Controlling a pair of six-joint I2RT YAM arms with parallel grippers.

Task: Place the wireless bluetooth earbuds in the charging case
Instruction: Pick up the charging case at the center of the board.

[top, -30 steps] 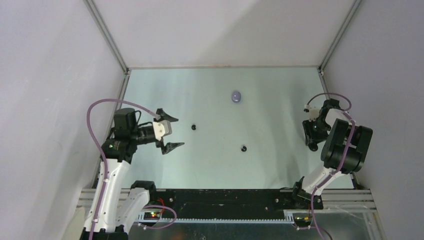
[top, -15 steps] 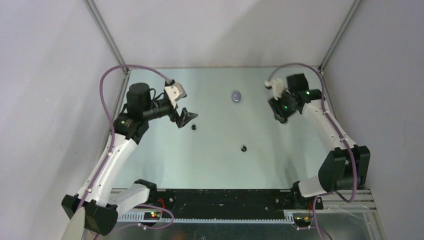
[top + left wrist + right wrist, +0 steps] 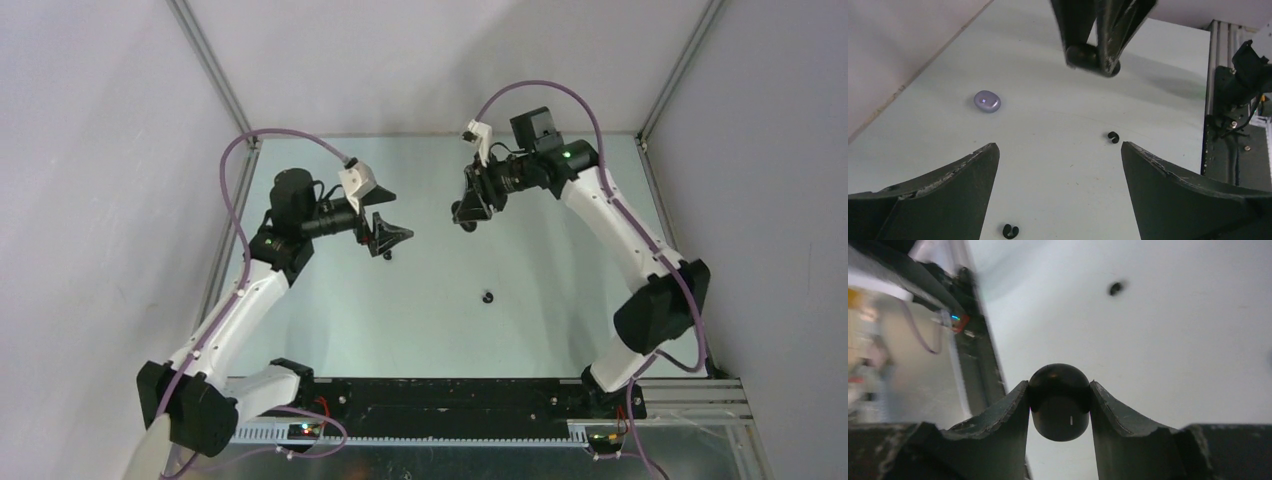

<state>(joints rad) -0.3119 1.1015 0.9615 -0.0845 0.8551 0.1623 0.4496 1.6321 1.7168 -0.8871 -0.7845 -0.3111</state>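
The left arm (image 3: 240, 310) rises from the bench's near-left corner and leans along the left edge, its wrist turned toward the bench's middle. The left tool (image 3: 392, 216) hangs above the surface with its two fingers spread wide (image 3: 1059, 147), nothing between them. The right arm (image 3: 620, 225) stretches from the near-right corner toward the far edge, forearm bent back to the centre. The right tool (image 3: 467, 212) points left toward the centre, tilted only partly down, fingers clamped on a black rounded case (image 3: 1060, 405).
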